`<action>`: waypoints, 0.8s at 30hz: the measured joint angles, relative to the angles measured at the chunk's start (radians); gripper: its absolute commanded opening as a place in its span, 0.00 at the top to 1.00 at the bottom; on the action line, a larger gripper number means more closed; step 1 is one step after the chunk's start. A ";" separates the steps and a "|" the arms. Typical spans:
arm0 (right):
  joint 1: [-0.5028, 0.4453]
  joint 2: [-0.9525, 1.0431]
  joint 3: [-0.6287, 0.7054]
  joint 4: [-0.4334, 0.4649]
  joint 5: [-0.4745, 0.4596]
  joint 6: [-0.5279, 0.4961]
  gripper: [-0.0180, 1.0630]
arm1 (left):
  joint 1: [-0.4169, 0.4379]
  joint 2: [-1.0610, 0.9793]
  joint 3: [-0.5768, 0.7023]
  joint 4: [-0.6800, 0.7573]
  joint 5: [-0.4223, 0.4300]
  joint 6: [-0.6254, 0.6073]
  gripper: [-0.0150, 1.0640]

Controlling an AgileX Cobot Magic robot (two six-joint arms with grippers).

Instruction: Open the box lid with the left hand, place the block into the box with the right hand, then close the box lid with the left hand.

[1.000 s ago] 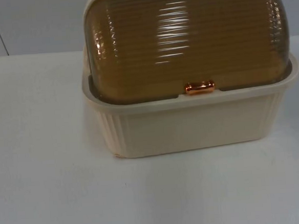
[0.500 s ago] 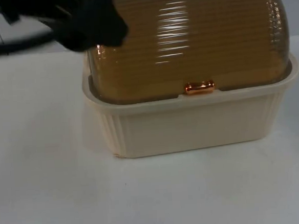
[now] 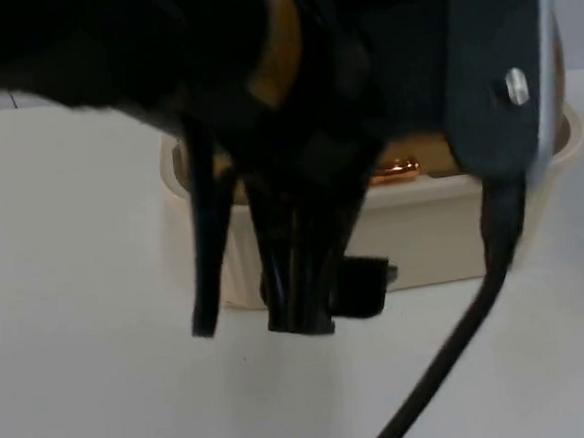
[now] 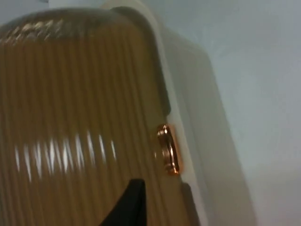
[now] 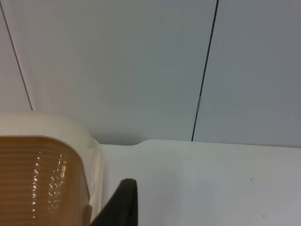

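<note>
A cream ribbed box stands on the white table with its amber ribbed lid shut. A small copper handle sits at the lid's front edge. My left arm reaches across the box from the upper left and hides most of the lid in the top view. In the left wrist view my left gripper hovers just over the lid, a short way from the handle. My right gripper waits beside a back corner of the box, facing the wall.
White table top stretches in front of and to both sides of the box. The grey partition wall, with dark vertical seams, closes off the table behind it.
My left arm has swung in from the upper left, first to the lid's left corner and now across the whole box. The lid has stayed shut and the box has not moved.
</note>
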 measured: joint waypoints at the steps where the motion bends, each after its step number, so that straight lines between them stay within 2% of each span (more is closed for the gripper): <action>1: 0.000 0.000 0.000 0.000 0.000 -0.002 0.01 | -0.008 0.023 0.000 0.054 -0.002 -0.009 0.01; 3: 0.000 0.000 0.000 0.000 0.000 -0.004 0.01 | -0.011 0.043 0.000 0.109 -0.005 -0.031 0.01; 5: 0.000 0.000 0.000 0.000 0.000 -0.004 0.01 | -0.015 0.090 0.000 0.224 -0.007 -0.116 0.01; 7: 0.000 0.000 0.000 -0.002 0.000 -0.004 0.01 | -0.015 0.132 0.000 0.359 0.000 -0.270 0.01; 8: 0.000 0.000 0.000 -0.002 0.000 -0.004 0.01 | -0.015 0.132 0.000 0.359 0.000 -0.270 0.01; 9: 0.000 0.000 0.000 -0.009 0.000 -0.004 0.01 | -0.015 0.154 0.000 0.440 0.009 -0.346 0.01; 10: 0.000 0.000 0.000 -0.026 0.000 -0.004 0.01 | -0.015 0.183 0.000 0.570 0.019 -0.494 0.01; 12: 0.000 0.000 0.000 -0.045 0.000 -0.004 0.01 | -0.019 0.203 0.000 0.687 0.038 -0.635 0.01; 13: 0.000 0.000 0.000 -0.049 0.000 -0.004 0.01 | -0.026 0.220 0.000 0.808 0.064 -0.783 0.01; 14: 0.000 0.000 0.000 -0.049 0.000 -0.004 0.01 | -0.026 0.220 0.000 0.808 0.064 -0.783 0.01; 18: 0.000 0.000 0.000 -0.054 0.000 -0.004 0.01 | -0.050 0.243 0.000 1.034 0.132 -1.058 0.02; 19: 0.000 0.000 0.000 -0.054 0.000 -0.004 0.01 | -0.050 0.243 0.000 1.034 0.132 -1.058 0.02; 21: 0.000 0.000 0.000 -0.058 0.000 -0.004 0.01 | -0.061 0.257 0.000 1.086 0.138 -1.152 0.02; 24: 0.000 0.000 0.000 -0.058 0.000 -0.004 0.01 | -0.066 0.282 0.000 1.114 0.139 -1.182 0.07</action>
